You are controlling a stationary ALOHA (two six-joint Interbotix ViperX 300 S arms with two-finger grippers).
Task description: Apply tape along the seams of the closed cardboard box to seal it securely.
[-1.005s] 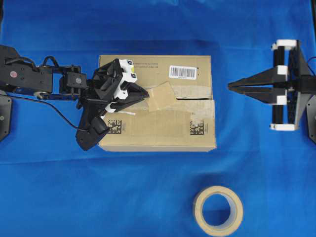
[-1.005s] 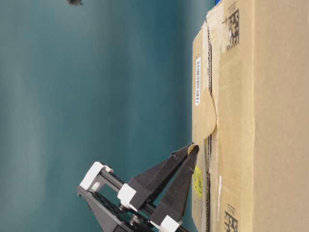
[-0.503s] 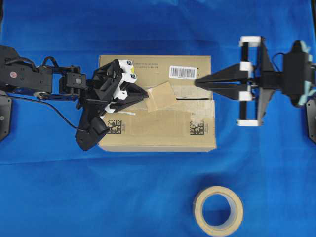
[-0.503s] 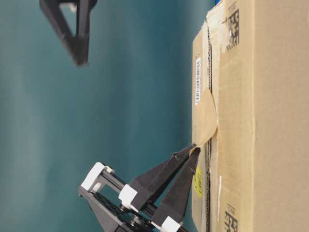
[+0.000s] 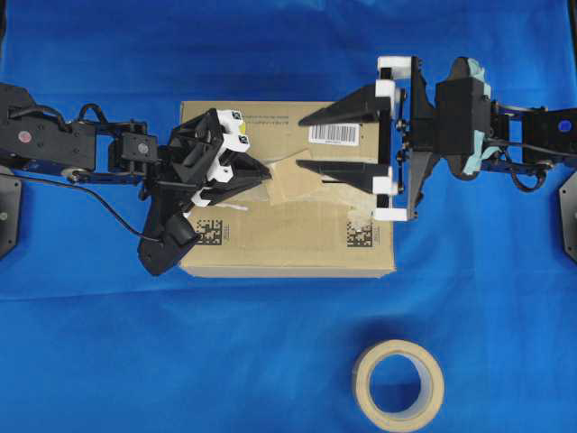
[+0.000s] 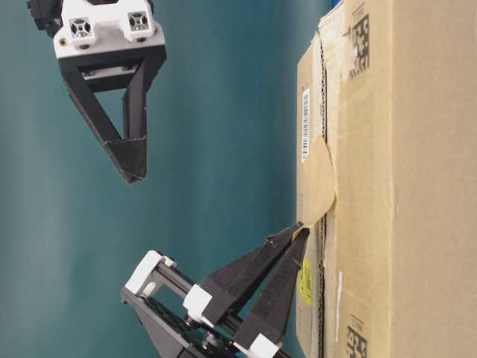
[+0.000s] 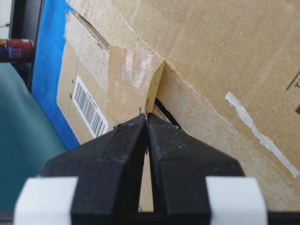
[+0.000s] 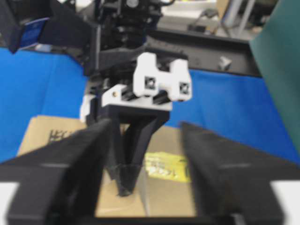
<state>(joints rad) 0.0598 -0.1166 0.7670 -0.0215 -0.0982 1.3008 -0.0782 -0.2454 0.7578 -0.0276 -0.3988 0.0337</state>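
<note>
A robotics lab bench: 2 black arms reach in from the left and right edges of the overhead view over a blue cloth (image 5: 270, 343) covering the table. A teal backdrop panel (image 6: 209, 112) fills the table-level view, and dark equipment frames (image 8: 206, 40) cross the right wrist view's top.

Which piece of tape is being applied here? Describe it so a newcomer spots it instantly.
On the cardboard box, follow the seam to its middle. There the small tan tape, one end pinched by the left gripper, is darker than the pale worn strip and not ring-shaped like the cream roll.
</note>
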